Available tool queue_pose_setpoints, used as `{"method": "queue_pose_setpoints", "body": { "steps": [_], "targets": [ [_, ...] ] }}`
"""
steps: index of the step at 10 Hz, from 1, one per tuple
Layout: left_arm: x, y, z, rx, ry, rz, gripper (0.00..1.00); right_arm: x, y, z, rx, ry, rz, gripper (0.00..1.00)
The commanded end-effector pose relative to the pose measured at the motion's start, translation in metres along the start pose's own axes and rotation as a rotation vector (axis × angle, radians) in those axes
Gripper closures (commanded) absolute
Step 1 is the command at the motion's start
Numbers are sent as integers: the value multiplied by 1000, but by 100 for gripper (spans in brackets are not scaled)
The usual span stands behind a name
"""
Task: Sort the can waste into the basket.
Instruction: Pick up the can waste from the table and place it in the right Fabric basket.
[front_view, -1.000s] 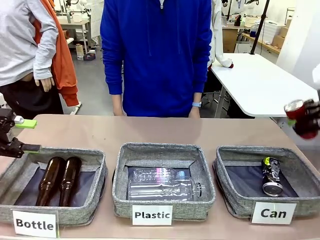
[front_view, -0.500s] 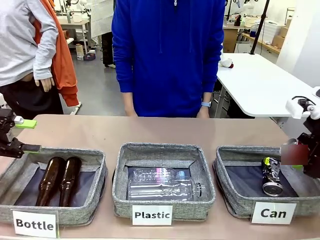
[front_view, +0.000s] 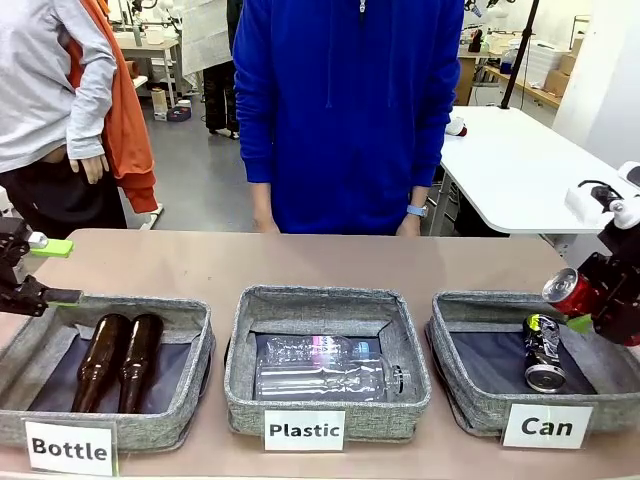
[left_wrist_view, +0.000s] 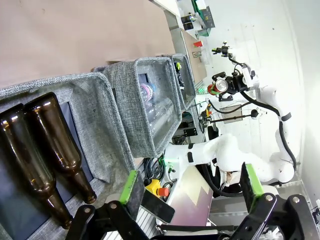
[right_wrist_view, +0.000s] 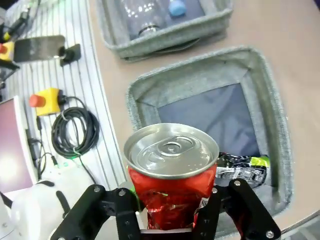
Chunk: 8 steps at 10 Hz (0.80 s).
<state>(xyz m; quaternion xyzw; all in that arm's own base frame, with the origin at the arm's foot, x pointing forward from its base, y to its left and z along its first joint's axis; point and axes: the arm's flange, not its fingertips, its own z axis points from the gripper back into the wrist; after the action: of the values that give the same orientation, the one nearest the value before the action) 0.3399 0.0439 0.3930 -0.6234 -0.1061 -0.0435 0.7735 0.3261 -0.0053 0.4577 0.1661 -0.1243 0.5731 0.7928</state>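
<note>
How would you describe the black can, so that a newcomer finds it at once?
Of three grey baskets in a row, take the basket labelled "Can". The black can lies on its dark lining, silver-ended with yellow-green marks; the red can is held in the right gripper.

A tan-brown table (front_view: 180, 265) carried three square grey woven baskets in a row along its near edge: the "Bottle" basket (front_view: 190, 335) at the left, the "Plastic" basket (front_view: 250, 385) in the middle, the "Can" basket (front_view: 450, 365) at the right.
</note>
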Motion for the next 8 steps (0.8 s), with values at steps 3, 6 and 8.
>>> {"method": "queue_pose_setpoints", "body": {
  "steps": [3, 6, 8],
  "targets": [
    [-1, -5, 1, -4, 5, 11, 0, -2, 1, -11, -71, -16, 18, 0],
    [-1, -5, 1, -4, 5, 11, 0, 0, -16, -3, -79, -65, -23, 0],
    [-1, -5, 1, -4, 5, 11, 0, 2, -20, -3, -60, -118, -38, 0]
  ]
}}
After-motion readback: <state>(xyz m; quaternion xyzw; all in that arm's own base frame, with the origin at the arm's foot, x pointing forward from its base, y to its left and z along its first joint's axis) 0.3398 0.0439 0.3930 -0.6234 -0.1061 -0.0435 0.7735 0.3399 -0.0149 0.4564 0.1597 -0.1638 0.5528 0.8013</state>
